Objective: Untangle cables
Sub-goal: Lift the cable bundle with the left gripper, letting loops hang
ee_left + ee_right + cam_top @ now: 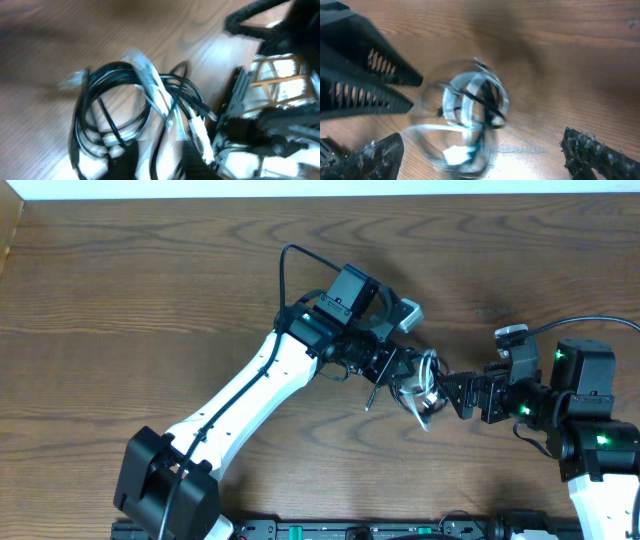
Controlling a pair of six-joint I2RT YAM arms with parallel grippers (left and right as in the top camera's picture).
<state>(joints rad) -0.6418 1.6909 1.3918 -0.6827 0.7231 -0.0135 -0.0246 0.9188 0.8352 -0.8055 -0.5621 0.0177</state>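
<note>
Frankly, my right gripper is spread wide and holds nothing, sitting just at 3 o'clock of the cables. My left gripper is at 10 o'clock of the same bundle, right against it. Both wrist views are smeared, but it is parted, not clamped on a strand.

The cables are black and white cords wound in overlapping loops. They sit between my two grippers, toward 4 o'clock from the middle of the worktop. The coil is raised off the worktop.

I see three risks from here:
- **Tightening:** if my right gripper closes on several loops at once, pulling would probably draw the tangle tighter.
- **Dropping:** if my left gripper has no real hold, the whole coil would likely fall as one lump.
- **Collision:** my grippers are very near each other, so a badly aimed reach could knock the fingers together, or a plug end could snag inside a loop.
</note>
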